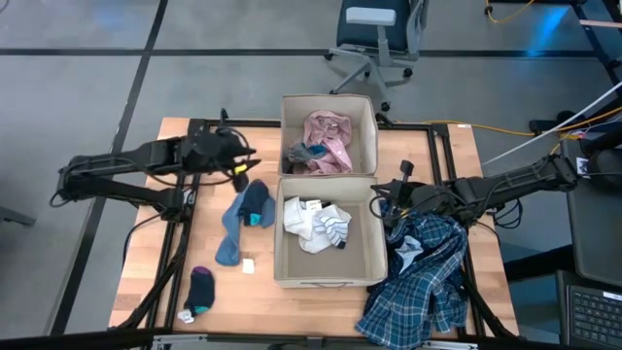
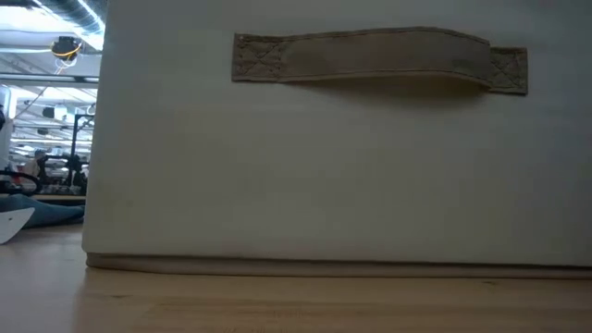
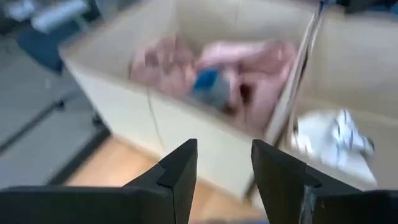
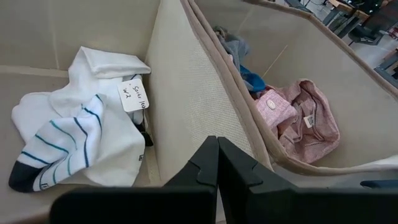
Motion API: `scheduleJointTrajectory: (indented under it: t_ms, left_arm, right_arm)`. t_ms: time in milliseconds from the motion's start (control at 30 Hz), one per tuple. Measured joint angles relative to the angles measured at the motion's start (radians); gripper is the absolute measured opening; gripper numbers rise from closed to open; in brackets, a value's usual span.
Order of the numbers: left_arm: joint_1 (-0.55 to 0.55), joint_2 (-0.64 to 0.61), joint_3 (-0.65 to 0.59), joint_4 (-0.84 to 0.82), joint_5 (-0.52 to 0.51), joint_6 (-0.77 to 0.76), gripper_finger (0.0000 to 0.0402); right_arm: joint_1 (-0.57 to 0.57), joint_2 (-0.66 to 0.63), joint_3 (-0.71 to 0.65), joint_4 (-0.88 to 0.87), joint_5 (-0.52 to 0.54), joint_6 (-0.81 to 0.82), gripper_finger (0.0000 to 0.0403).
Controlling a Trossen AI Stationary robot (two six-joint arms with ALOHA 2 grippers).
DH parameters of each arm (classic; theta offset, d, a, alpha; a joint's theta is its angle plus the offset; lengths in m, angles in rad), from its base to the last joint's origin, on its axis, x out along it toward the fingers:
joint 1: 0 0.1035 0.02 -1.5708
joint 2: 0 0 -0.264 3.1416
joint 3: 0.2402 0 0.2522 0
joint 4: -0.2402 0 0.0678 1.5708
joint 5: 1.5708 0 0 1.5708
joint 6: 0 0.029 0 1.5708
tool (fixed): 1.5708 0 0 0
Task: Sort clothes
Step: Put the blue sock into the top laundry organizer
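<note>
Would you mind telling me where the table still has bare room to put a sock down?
Bare wood lies along the table's left edge, between it and the blue socks, and between the dark sock and the near bin. The right side is crowded: the plaid shirt covers it beside the right gripper.

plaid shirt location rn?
High view: the blue-white plaid shirt lies heaped at the table's right front corner, right of the near bin, just below the right hand.
</note>
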Motion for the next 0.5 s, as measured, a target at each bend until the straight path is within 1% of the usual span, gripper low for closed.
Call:
scheduleJointTrajectory:
  t_ms: [133, 300, 500]
  left_arm:
    - [-0.029, -0.015, -0.045, -0.081, 0.0, -0.087, 0.0141]
    - [-0.059, -0.012, -0.14, -0.084, 0.001, -0.172, 0.0141]
    - [-0.103, -0.011, -0.247, -0.104, 0.001, -0.353, 0.0141]
  right_arm:
    - [0.0, -0.034, -0.001, 0.009, -0.006, -0.002, 0.0007]
    - [0.0, -0.083, -0.001, 0.016, -0.016, -0.002, 0.0007]
    - [0.0, -0.12, 0.0, -0.005, -0.019, -0.002, 0.0007]
